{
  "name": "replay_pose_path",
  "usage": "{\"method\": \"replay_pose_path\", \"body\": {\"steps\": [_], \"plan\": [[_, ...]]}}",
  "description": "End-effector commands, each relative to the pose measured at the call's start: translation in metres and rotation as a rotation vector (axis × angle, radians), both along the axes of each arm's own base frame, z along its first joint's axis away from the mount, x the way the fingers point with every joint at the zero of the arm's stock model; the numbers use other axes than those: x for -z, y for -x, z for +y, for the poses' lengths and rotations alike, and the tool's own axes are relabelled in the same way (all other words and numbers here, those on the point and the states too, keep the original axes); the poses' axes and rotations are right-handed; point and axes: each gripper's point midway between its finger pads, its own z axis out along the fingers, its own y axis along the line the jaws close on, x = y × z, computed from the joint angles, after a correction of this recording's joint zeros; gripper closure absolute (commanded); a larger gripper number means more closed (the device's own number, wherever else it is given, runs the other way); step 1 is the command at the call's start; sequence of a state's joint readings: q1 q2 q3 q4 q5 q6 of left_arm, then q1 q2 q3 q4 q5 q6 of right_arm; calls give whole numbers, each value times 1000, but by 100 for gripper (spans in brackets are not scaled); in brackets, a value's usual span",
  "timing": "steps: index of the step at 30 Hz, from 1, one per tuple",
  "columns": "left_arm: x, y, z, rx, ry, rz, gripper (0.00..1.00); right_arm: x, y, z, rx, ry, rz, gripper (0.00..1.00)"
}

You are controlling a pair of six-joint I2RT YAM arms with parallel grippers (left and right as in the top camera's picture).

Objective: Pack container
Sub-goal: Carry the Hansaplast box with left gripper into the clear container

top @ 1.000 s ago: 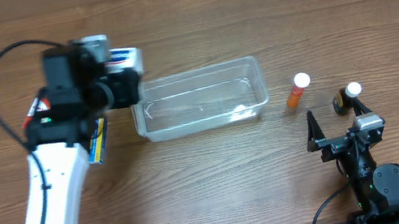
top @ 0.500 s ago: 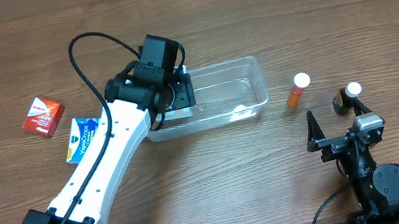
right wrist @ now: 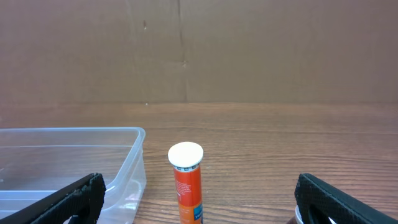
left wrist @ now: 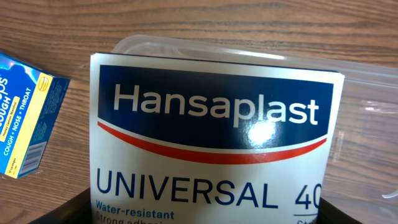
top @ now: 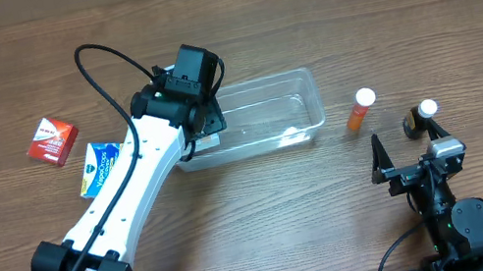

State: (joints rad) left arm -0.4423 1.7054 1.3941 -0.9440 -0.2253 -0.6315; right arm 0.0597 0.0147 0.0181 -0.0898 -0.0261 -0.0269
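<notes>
The clear plastic container lies at the table's middle. My left gripper hangs over the container's left end, shut on a white and blue Hansaplast plaster box. In the left wrist view that box fills the frame, with the container's rim behind it. My right gripper is open and empty near the front right. Between its fingers the right wrist view shows an orange tube with a white cap and the container's right end.
The orange tube stands to the right of the container. A dark bottle with a white cap stands by my right gripper. A red box and a blue and yellow box lie at the left.
My left arm has come down over the container's left end, carrying the plaster box. The right arm has not moved.
</notes>
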Motion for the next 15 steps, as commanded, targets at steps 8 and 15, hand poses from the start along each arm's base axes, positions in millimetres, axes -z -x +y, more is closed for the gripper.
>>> {"method": "replay_pose_path", "body": {"steps": [8, 15], "plan": [[3, -14, 14, -19, -36, -7, 24, 1, 0, 0, 0, 3, -9, 0], [4, -14, 9, 22, -3, 9, 24, 1, 0, 0, 0, 3, -9, 0]]}}
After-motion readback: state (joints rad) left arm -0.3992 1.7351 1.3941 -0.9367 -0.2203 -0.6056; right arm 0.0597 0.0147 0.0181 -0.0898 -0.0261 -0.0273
